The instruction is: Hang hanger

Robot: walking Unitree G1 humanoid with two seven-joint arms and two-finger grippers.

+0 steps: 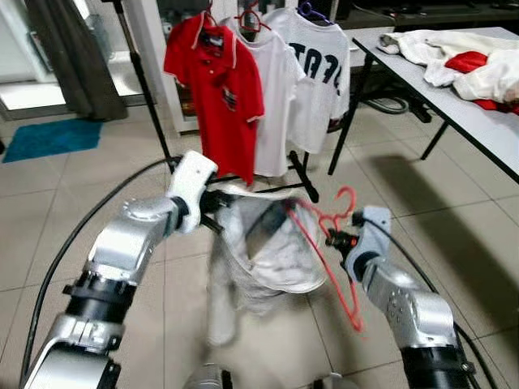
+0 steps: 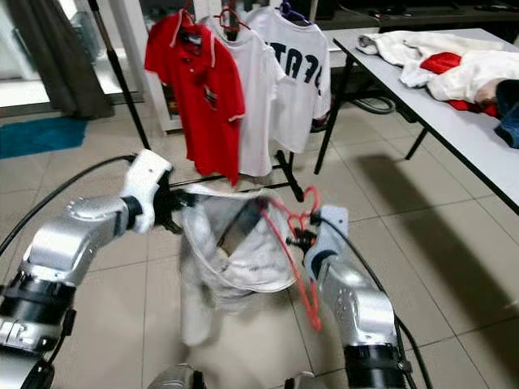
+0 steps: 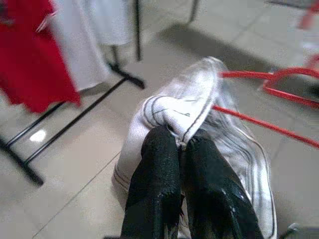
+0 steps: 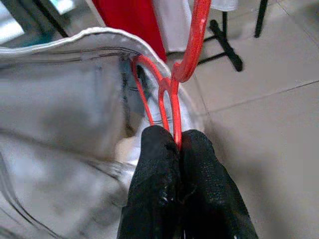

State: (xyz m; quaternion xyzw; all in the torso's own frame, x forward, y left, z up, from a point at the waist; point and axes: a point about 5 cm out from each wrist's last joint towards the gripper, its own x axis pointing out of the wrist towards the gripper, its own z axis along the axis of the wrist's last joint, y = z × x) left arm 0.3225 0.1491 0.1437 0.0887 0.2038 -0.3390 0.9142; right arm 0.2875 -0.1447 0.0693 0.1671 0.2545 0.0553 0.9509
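Looking from the left eye, the red hanger hangs low in front of the robot, its hook up by the right pincer, its frame slanting down; the clothes rack with hung shirts stands ahead and leftward, so the right arm is the carrier. The left pincer grips the white garment draped on it.

At the left wrist, both fingers pinch a fold of cloth.

At the right wrist, its fingers are clamped on the hanger's neck, hook pointing away.
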